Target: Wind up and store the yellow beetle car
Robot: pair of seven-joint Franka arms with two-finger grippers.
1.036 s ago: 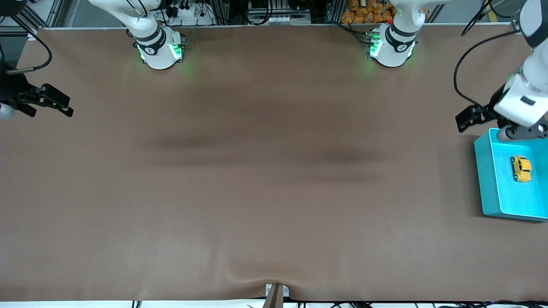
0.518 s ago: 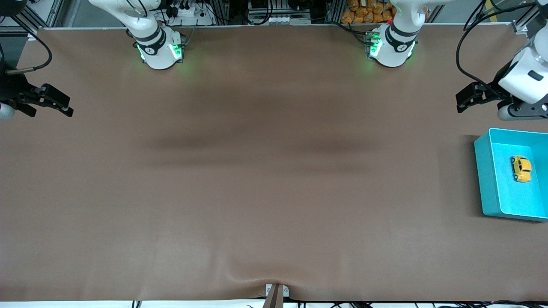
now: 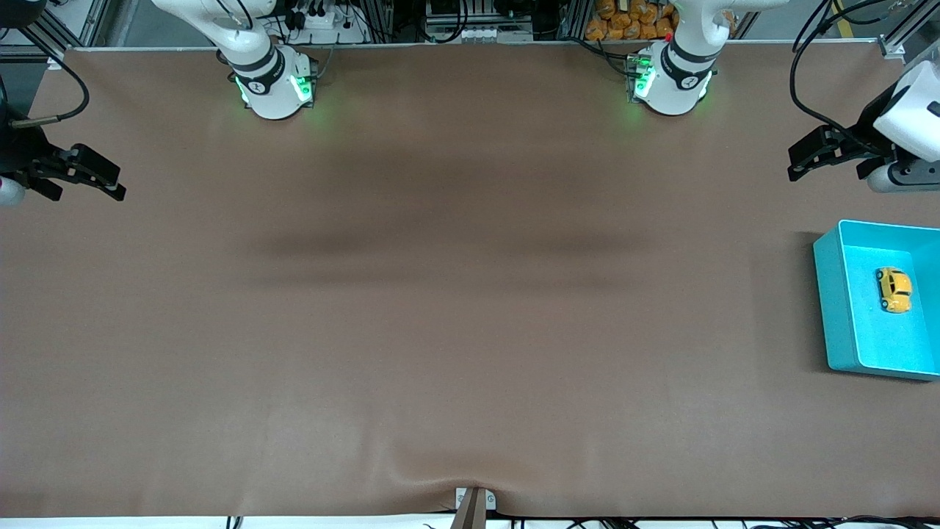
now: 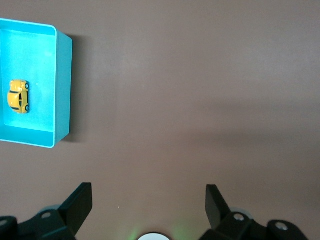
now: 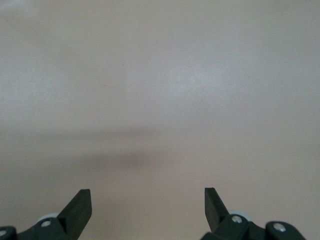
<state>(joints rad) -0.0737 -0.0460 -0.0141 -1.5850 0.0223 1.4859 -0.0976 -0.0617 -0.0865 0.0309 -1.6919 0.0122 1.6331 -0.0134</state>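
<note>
Left pincer (image 4: 146, 207) now clear of bin (image 3: 833, 294); car (image 3: 894, 289) inside

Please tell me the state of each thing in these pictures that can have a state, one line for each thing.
yellow beetle car: on its wheels inside the bin, held by nothing.
turquoise bin: upright, open top, at the left arm's end of the table.
left gripper: open, empty, over bare table.
right gripper: open, empty, waiting.

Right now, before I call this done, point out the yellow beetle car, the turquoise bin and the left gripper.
yellow beetle car (image 3: 894, 289), front view: on its roof.
turquoise bin (image 3: 833, 301), front view: on its side wall toward the table's middle.
left gripper (image 4: 148, 206), left wrist view: midway between its open fingertips, over bare table.
</note>
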